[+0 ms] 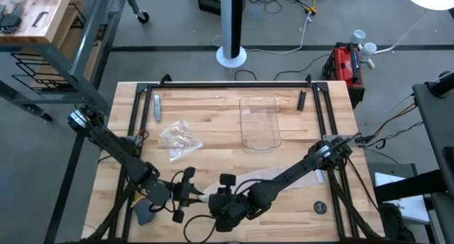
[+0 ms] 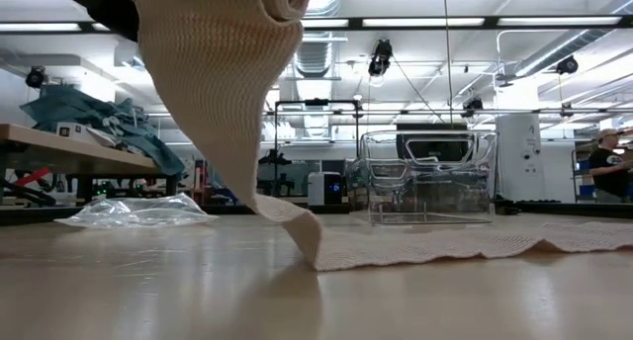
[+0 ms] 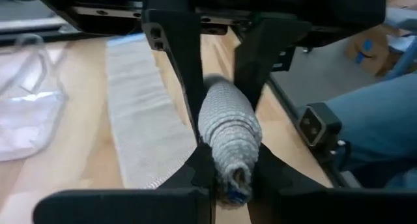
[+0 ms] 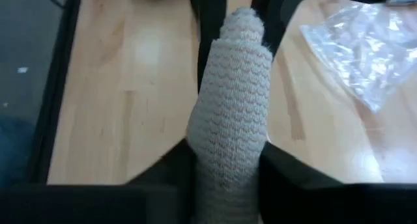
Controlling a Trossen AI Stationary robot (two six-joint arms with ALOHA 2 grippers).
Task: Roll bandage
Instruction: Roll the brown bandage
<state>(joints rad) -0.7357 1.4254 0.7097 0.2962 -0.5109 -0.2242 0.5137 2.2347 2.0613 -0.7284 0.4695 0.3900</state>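
Bandage (image 3: 228,129) sits as a partly wound roll between my two grippers at the near edge of the table (image 1: 213,106), lifted off the wood. Its long axis runs gripper to gripper, across the table.

My left gripper (image 3: 229,175) is clamped on one end of the roll; my right gripper (image 4: 225,160) is clamped on the other end, each set of fingers pinching the gauze. Both are equally near — they meet nose to nose over it.

The unrolled tail drops from the roll to the tabletop and trails off toward the right side, lying flat past the clear tray (image 1: 259,123). The plastic wrapper (image 1: 177,139) is well apart, left of the tray.

Pose: both arms reach in low from the outer corners, forearms angled inward, wrists level.

Next turn has to go about that shared axis — I judge the tail feeds in from the right.
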